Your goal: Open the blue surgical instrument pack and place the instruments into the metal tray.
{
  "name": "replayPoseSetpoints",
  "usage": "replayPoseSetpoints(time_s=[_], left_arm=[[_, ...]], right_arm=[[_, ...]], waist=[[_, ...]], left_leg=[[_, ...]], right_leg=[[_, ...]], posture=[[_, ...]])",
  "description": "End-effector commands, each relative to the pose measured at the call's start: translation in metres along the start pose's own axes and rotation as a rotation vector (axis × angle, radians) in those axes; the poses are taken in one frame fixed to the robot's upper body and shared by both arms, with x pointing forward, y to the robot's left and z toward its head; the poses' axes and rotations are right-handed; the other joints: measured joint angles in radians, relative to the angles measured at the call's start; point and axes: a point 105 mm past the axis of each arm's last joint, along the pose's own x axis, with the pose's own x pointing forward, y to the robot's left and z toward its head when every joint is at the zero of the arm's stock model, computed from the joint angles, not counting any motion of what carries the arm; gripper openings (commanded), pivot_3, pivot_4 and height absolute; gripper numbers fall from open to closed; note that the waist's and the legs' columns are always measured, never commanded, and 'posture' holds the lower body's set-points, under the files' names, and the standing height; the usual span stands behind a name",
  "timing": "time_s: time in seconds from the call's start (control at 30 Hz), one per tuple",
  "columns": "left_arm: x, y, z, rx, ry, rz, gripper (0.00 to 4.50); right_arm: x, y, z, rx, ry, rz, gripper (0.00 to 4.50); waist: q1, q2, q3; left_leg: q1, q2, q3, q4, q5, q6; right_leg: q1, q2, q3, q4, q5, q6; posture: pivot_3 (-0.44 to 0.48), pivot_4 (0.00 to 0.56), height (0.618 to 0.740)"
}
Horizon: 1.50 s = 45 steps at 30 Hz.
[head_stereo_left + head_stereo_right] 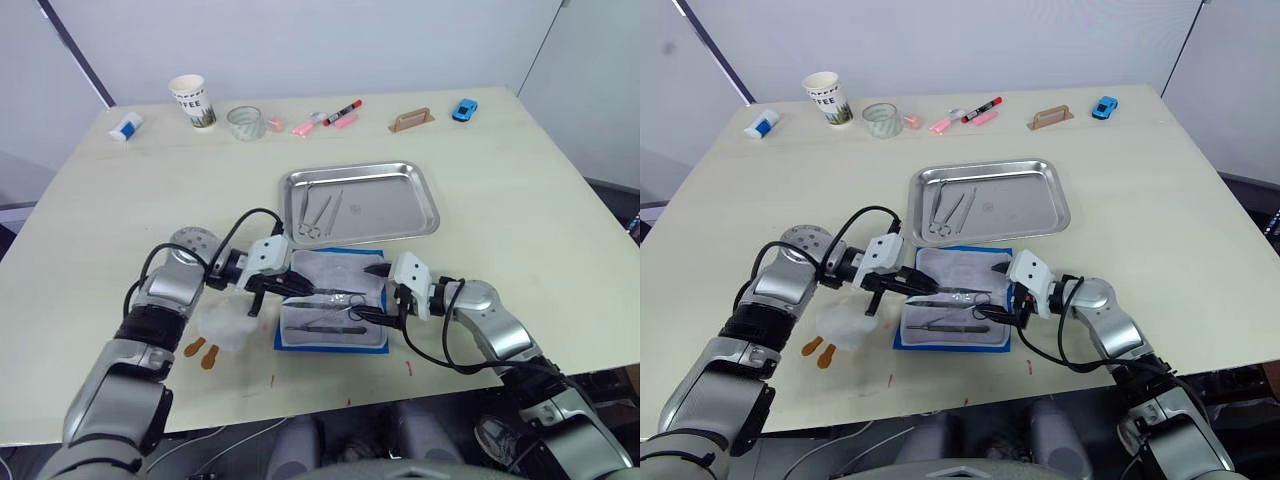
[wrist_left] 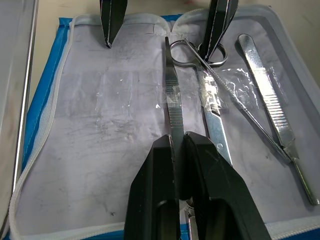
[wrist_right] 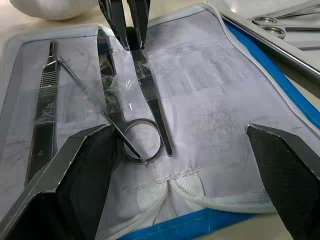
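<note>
The left gripper (image 2: 177, 150) is closed on tweezers (image 2: 171, 90) over the open blue pack (image 1: 332, 310). The right gripper (image 3: 185, 160) is wide open beside scissors (image 3: 135, 132). The metal tray (image 1: 425, 205) lies just beyond both grippers.

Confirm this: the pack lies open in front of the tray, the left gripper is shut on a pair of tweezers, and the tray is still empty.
Not quite: the tray is not empty. The left eye view shows a few instruments already lying in its left part. The rest holds: the pack lies open in front of the tray, and the left gripper is shut on tweezers.
</note>
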Motion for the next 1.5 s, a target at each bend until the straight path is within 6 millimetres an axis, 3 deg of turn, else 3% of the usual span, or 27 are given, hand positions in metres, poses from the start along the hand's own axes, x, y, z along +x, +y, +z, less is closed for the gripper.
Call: replayPoseSetpoints(time_s=[0.03,0.43,0.93,1.23,1.5], left_arm=[[-0.011,0.005,0.022,0.08,-0.037,0.024,0.06],[-0.019,0.006,0.03,0.092,-0.031,0.027,0.06],[-0.039,0.003,0.021,0.087,-0.002,0.06,0.06],[-0.062,-0.005,0.016,0.054,0.015,0.083,0.06],[-0.085,-0.023,0.009,-0.008,0.023,0.11,0.06]], right_arm=[[-0.006,0.021,-0.078,0.128,0.295,0.014,4.5],[-0.006,0.021,-0.077,0.126,0.293,0.016,4.5],[-0.004,0.021,-0.077,0.125,0.292,0.022,4.5],[-0.003,0.022,-0.077,0.126,0.29,0.026,4.5],[-0.004,0.023,-0.078,0.128,0.291,0.031,4.5]], waist=[[0.0,0.0,0.0],[0.0,0.0,0.001],[0.0,0.0,0.001],[-0.001,0.0,0.001],[0.0,0.0,0.002]], left_leg=[[0.0,0.0,0.0,0.0,0.0,0.0],[0.0,0.0,0.0,0.0,0.0,0.0],[-0.001,0.0,0.0,0.0,0.0,0.0],[-0.001,0.001,0.001,0.0,0.0,0.0],[-0.001,0.003,0.002,0.0,0.0,0.0]], right_leg=[[0.0,0.0,0.0,0.0,0.0,0.0],[-0.001,0.0,0.0,0.0,0.0,0.0],[-0.001,0.0,0.0,0.001,0.0,0.0],[-0.002,0.001,0.001,0.001,0.0,0.0],[-0.003,0.001,0.0,0.001,0.0,-0.001]], posture=[[0.0,0.15,0.74],[0.0,0.15,0.74],[0.0,0.15,0.74],[0.0,0.15,0.74],[0.0,0.15,0.74]])
